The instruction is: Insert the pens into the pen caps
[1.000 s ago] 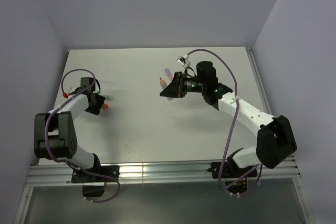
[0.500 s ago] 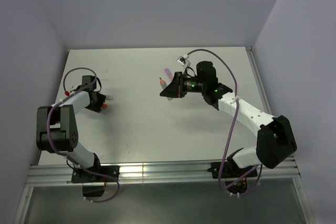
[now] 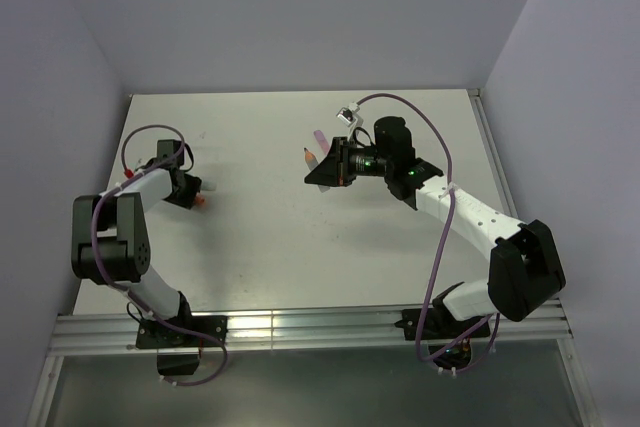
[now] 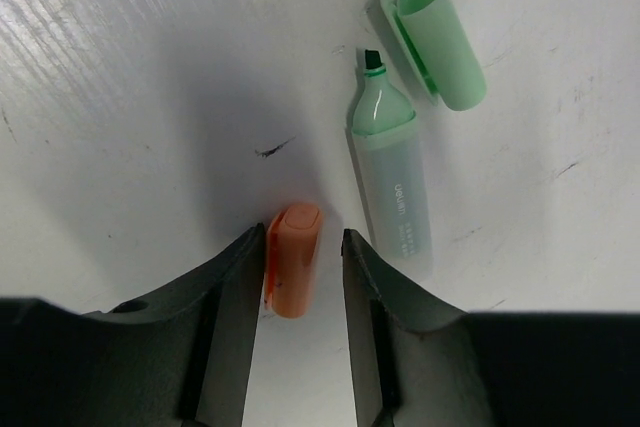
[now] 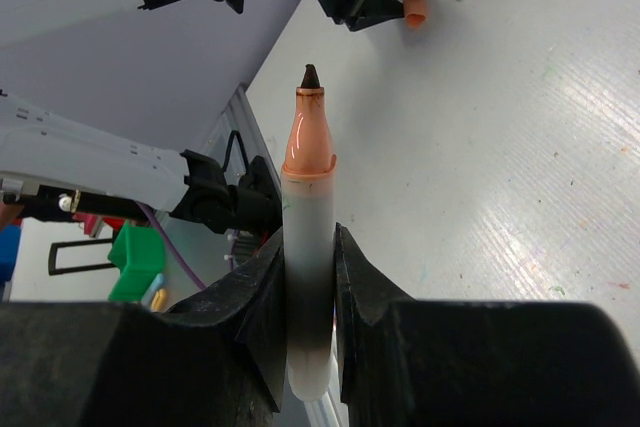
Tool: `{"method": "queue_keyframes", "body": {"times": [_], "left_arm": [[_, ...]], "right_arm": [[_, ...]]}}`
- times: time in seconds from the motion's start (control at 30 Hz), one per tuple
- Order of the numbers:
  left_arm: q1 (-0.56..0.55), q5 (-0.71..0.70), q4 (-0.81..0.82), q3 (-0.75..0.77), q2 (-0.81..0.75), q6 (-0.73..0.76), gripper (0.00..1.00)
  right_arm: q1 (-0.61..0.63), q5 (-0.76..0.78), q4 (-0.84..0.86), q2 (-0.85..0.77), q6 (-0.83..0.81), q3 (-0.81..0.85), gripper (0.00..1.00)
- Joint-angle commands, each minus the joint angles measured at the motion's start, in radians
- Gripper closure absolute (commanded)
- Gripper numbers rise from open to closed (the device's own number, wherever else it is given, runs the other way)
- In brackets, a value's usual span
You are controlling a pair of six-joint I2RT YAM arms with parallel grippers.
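Left gripper (image 4: 302,237) down at the table (image 4: 150,97), jaws apart on either side of the orange cap (image 4: 292,272), which lies flat; a sliver of gap shows on one side, not clamped. Green pen (image 4: 393,192) lies uncapped just beside it, with the green cap (image 4: 437,42) right by its tip. Right gripper (image 5: 308,282) is clamped on the pale pen (image 5: 309,202), held above the table mid-right, orange tip out. Small pink piece (image 3: 320,135) lies beyond it; pen or cap, can't tell.
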Motion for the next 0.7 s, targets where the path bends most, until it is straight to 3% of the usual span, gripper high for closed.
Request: {"method": "queue_keyframes", "body": {"times": [0.0, 0.1, 0.2, 0.3, 0.37, 0.53, 0.67], "left_arm": [[-0.003, 0.019, -0.005, 0.012, 0.035, 0.001, 0.58], [-0.003, 0.029, -0.001, 0.010, 0.045, 0.005, 0.60], [-0.005, 0.044, 0.012, 0.001, 0.043, 0.013, 0.70], [-0.009, 0.067, 0.031, -0.015, 0.031, 0.022, 0.85], [-0.011, 0.093, 0.041, -0.030, 0.014, 0.028, 0.99], [-0.017, 0.165, 0.053, -0.073, -0.116, 0.074, 1.00], [-0.017, 0.339, 0.147, -0.058, -0.311, 0.161, 1.00]], "right_arm": [[-0.007, -0.002, 0.023, -0.027, -0.014, 0.002, 1.00], [-0.009, 0.001, 0.019, -0.026, -0.017, 0.005, 1.00], [-0.007, 0.004, 0.016, -0.021, -0.020, 0.008, 1.00], [-0.007, 0.003, 0.014, -0.008, -0.018, 0.011, 1.00], [-0.007, 0.003, 0.016, 0.000, -0.017, 0.011, 1.00], [-0.003, -0.008, 0.019, 0.014, -0.015, 0.015, 1.00], [0.019, -0.046, 0.040, 0.034, 0.006, 0.029, 1.00]]}}
